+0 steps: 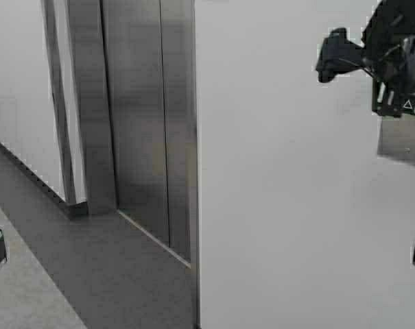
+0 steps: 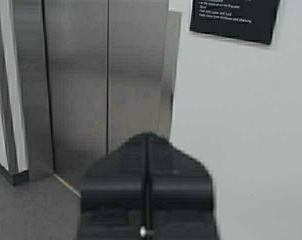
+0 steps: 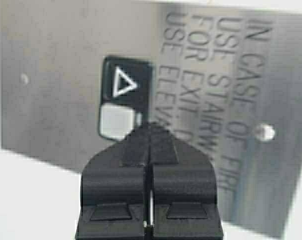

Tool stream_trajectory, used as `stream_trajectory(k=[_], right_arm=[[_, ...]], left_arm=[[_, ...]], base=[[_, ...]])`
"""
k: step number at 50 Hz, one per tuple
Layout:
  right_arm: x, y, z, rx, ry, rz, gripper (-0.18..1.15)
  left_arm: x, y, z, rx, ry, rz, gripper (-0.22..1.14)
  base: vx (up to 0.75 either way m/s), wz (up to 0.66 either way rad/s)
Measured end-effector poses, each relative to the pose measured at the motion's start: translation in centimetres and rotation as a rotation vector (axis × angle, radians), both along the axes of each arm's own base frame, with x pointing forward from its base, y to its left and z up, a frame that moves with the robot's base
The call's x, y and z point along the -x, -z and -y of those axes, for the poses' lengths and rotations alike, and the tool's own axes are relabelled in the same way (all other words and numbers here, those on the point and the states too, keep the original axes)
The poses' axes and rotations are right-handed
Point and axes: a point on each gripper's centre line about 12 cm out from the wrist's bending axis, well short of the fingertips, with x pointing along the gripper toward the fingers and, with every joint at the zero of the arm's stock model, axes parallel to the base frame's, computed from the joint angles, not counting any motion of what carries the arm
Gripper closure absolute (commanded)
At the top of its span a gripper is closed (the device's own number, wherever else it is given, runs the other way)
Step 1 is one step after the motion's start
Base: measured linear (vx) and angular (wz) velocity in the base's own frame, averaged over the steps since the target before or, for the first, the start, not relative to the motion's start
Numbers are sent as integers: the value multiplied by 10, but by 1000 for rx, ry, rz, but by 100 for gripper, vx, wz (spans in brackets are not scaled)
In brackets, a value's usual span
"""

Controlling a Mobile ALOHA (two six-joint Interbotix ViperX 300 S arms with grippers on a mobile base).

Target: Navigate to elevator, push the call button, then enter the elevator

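Fingertips closed, right gripper (image 3: 150, 131) sat just short of the call button (image 3: 126, 82).
Aimed slightly off the triangle, it could've missed; left gripper (image 2: 147, 142) also closed, empty.

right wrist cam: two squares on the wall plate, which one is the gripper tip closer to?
The pale blank square. The shut right gripper has its tip right beside it, while the dark call button with the white triangle sits farther off on the plate.

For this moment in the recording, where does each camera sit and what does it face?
High view: above and behind the arms, facing the elevator and white wall; right pincer raised.
Left wrist: facing the elevator doors; shut left pincer in front.
Right wrist: close to the call button; shut pincer before it.
Shared: elevator in high and left wrist views.
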Motion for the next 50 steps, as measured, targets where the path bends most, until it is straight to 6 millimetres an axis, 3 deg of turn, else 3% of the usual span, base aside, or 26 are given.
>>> stream_trajectory(k=[8,16,22,28,34,50], right_arm=[[16,-6,-29,-13,-44,2,91],[29,-10,-40,-20,-32,-10,91],[40,-33,-57,-27,-39,9,91],[54,-68,-84,-91,-66,38,91],[70,-99,-98,-255,-44,51,91],[118,-147,-138,-862,-189,34,91]], left_arm=[[1,-1,0,1,0,6,89],[3,-4,0,2,0,18,89],[4,-6,-1,4,0,29,89],[6,-6,-1,4,0,34,89],[6,-5,-1,2,0,32,89],[6,-3,-1,2,0,28,89]], base=[[-1,-2],[-2,-3],[-3,-4],[-4,-4],[-5,-3],[-4,6]])
